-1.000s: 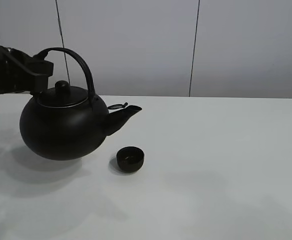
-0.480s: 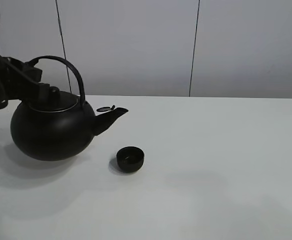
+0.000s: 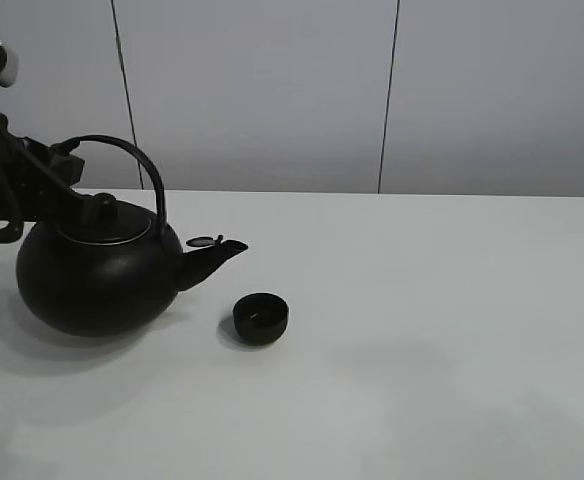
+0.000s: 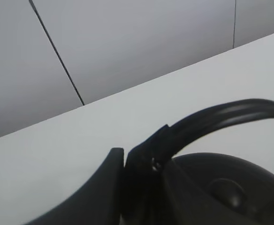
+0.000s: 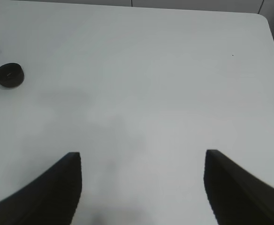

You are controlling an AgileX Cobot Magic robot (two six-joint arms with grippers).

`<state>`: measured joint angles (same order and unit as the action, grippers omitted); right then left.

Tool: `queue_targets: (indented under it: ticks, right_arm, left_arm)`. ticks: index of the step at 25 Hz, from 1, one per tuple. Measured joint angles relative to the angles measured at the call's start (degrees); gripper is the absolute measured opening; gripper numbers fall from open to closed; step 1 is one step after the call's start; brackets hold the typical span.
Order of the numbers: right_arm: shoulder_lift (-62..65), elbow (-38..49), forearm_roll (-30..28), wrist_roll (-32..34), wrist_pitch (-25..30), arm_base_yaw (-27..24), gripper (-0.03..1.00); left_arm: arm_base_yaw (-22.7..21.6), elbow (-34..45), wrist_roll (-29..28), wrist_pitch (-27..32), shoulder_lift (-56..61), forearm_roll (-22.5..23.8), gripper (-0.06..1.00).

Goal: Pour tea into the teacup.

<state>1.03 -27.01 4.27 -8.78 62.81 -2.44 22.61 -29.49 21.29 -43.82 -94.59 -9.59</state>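
Observation:
The small black teacup (image 3: 261, 318) stands on the white table (image 3: 442, 330), just right of the spout of the big black kettle (image 3: 97, 275). The kettle sits low at the left, seemingly resting on the table. My left gripper (image 3: 60, 166) is shut on the kettle's arched handle (image 4: 212, 119); the left wrist view shows it clamped there (image 4: 144, 157). No tea stream shows. My right gripper (image 5: 141, 187) is open and empty over bare table, with the teacup (image 5: 9, 75) far from it. The right gripper is out of the exterior high view.
A grey panelled wall (image 3: 392, 90) stands behind the table's back edge. The table's rounded corner and edge (image 5: 268, 28) show in the right wrist view.
The kettle has moved left and down with my left gripper and tipped slightly forward, its spout drawing away from above the teacup. The teacup has not moved.

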Motion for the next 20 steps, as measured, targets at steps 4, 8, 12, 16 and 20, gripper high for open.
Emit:
queue_targets:
  ticks: [4,8,12,16,20]
  right_arm:
    - [0.00,0.00,0.00,0.00,0.00,0.00,0.51]
    - [0.00,0.00,0.00,0.00,0.00,0.00,0.51]
    - [0.00,0.00,0.00,0.00,0.00,0.00,0.51]
    - [0.00,0.00,0.00,0.00,0.00,0.00,0.51]
    - [0.00,0.00,0.00,0.00,0.00,0.00,0.51]
  left_arm:
    - [0.00,0.00,0.06,-0.19,0.00,2.12,0.13]
    - [0.00,-1.03,1.05,0.35,0.00,2.91,0.13]
    - [0.13,-1.38,1.11,0.27,0.00,2.87,0.13]
    - [0.84,-1.40,1.28,0.62,0.00,2.63,0.13]
    - [1.05,-1.40,1.41,0.80,0.00,3.03,0.13]
